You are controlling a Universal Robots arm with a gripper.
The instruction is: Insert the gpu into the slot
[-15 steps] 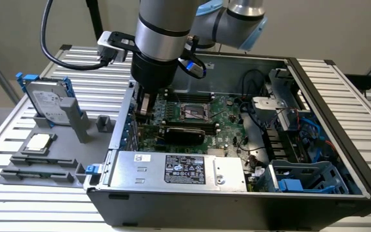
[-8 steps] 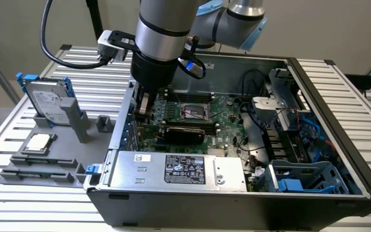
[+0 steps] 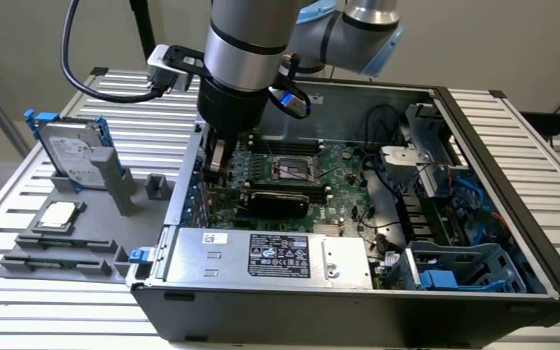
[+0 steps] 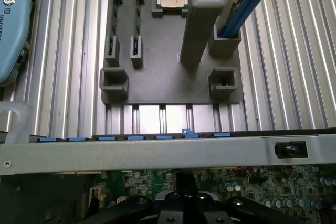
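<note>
Fingers [image 4: 184, 211] closed, nothing visibly held, over mobo [image 3: 300, 175]; gpu [image 3: 278, 198] seated nearby.

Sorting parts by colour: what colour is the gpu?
Black, seen best in the exterior view: gpu.

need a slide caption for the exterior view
Robot arm's hand lowered into an open computer case over the motherboard, with the gpu seated beside the silver power supply.

A robotics lab: open computer case [image 3: 358, 292] on ribbed aluminium table [image 3: 542, 146]
</note>
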